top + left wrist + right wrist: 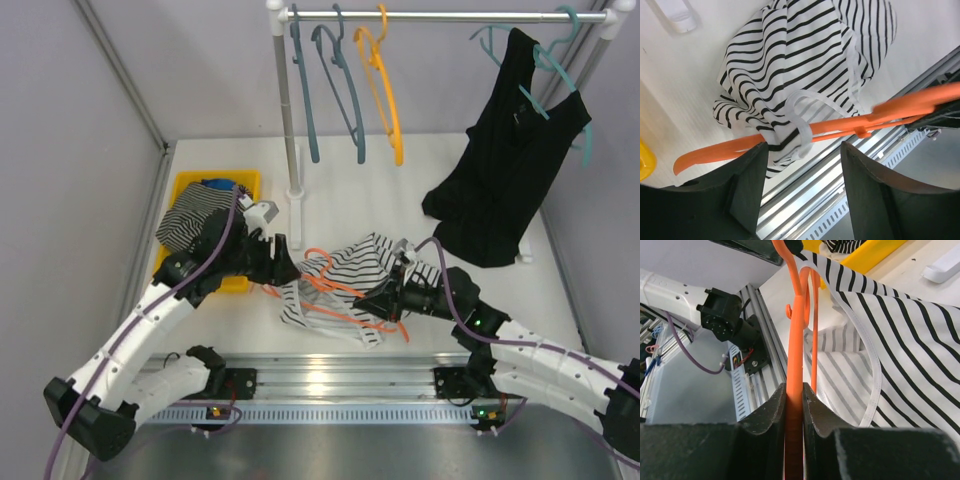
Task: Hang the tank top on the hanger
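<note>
Tank top [352, 266]: crumpled by the worktop's [380, 190] near edge, one strap [803, 137] looped over hanger [840, 124]. Right end effector [794, 390] clamped on hanger; left end effector [803, 152] wide above that strap. Best to pinch fabric only, then draw it outward along the arm.

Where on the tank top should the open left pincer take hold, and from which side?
Probably the white strap of the tank top, where it loops over the hanger. It is a thin band raised off the bunched body, so it should be easy to pinch across. Come from above at the hanger's free end; the right pincer grips the hanger farther along.
</note>
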